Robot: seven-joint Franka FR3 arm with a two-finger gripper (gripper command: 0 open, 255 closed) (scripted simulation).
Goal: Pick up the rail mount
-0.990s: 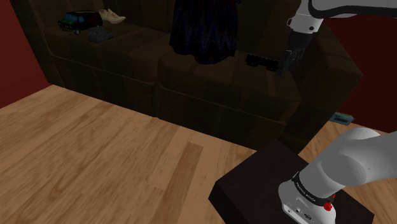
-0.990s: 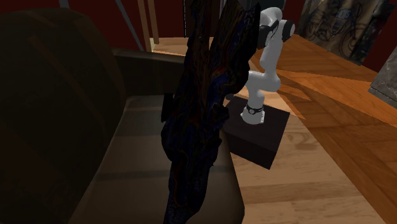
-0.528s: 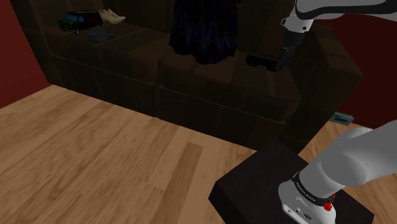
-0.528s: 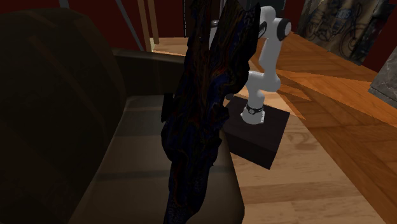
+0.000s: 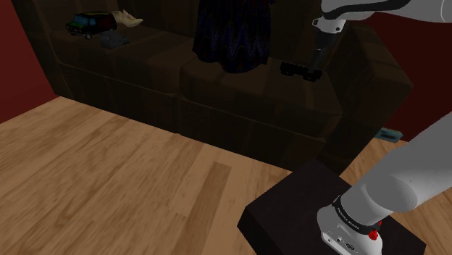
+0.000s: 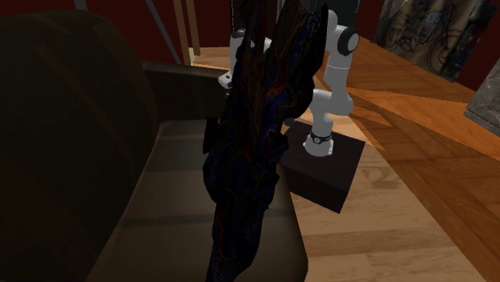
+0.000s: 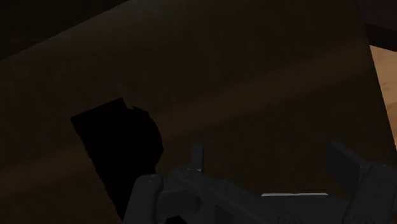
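The small black rail mount [image 5: 293, 69] lies on the seat of the dark sofa [image 5: 239, 94]. The claw [image 5: 316, 69] hangs right at the mount's end, on the shoulder view's right. I can tell that the claw is open. If it grabs only that end, the mount may tip and slip out, or get pushed away.

Rendering dim and low in contrast, keeping edges crisp.

Catching the most light on the wooden floor [image 5: 145, 159] and the white arm [image 5: 406, 181]; leaving the brown sofa [image 5: 239, 94] nearly black and sinking the rail mount [image 5: 299, 70] into it; reducing the draped cloth [image 6: 248, 160] to a dark mass with faint blue glints; laying dark streaks across the orange-lit boards in the second exterior view; dimming the wrist view to brown murk.
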